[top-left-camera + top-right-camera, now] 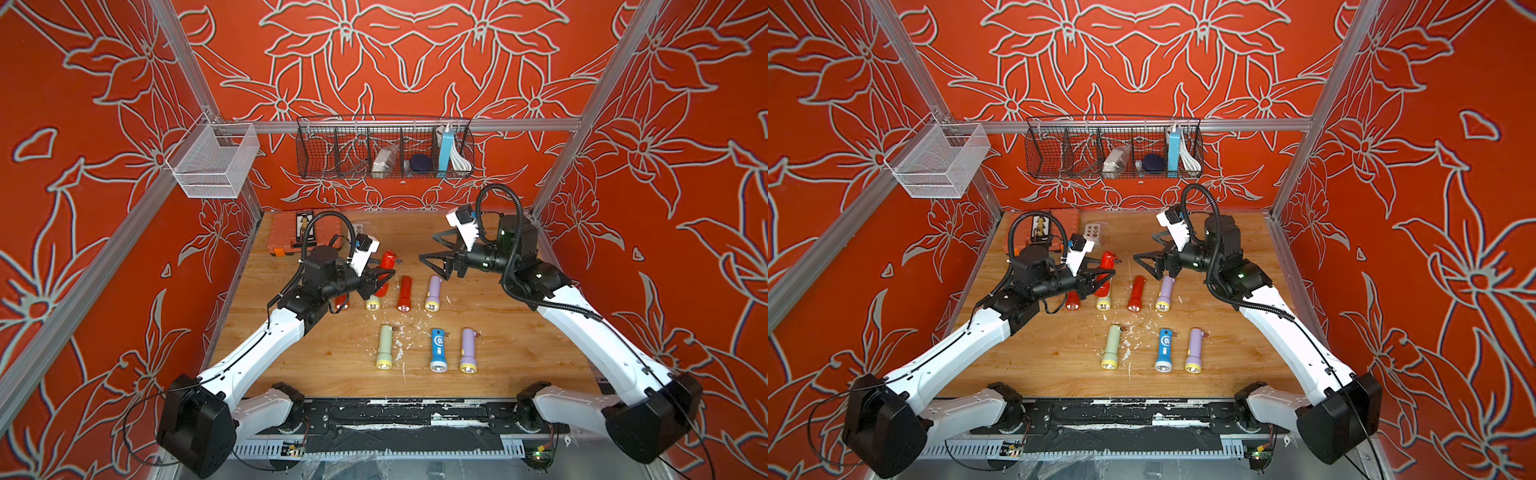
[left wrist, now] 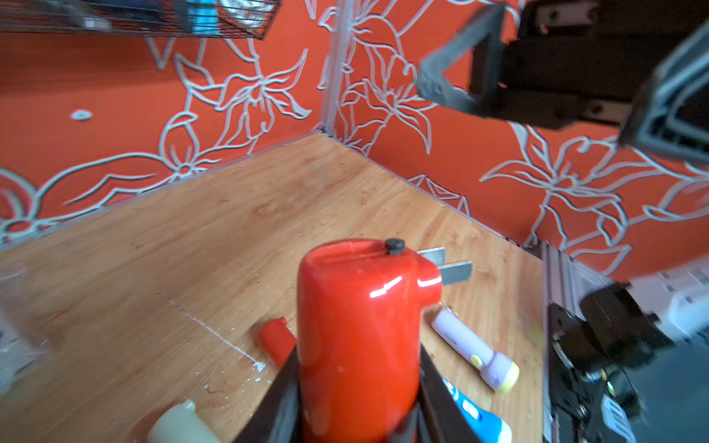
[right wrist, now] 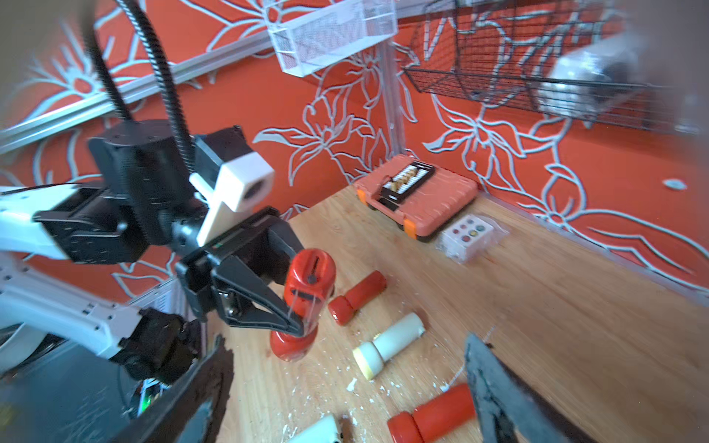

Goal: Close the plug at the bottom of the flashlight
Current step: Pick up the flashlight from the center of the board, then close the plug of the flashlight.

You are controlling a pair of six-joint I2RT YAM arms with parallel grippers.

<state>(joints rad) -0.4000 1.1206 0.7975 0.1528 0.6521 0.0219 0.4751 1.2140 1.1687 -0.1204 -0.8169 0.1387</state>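
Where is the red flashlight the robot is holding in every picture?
In a top view: red flashlight near the middle, in the left gripper.
In a top view: slightly left of the middle.
Left wrist: bottom middle, huge.
Right wrist: left of middle.
Shared landmark: black wire basket on the back wall.

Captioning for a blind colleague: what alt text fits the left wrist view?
The left pincer grips a red flashlight, whose two metal plug prongs stick out sideways at its end. A purple flashlight lies on the wooden table beyond.

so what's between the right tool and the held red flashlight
nothing; only bare table shows between the red flashlight and right tool, in both top views
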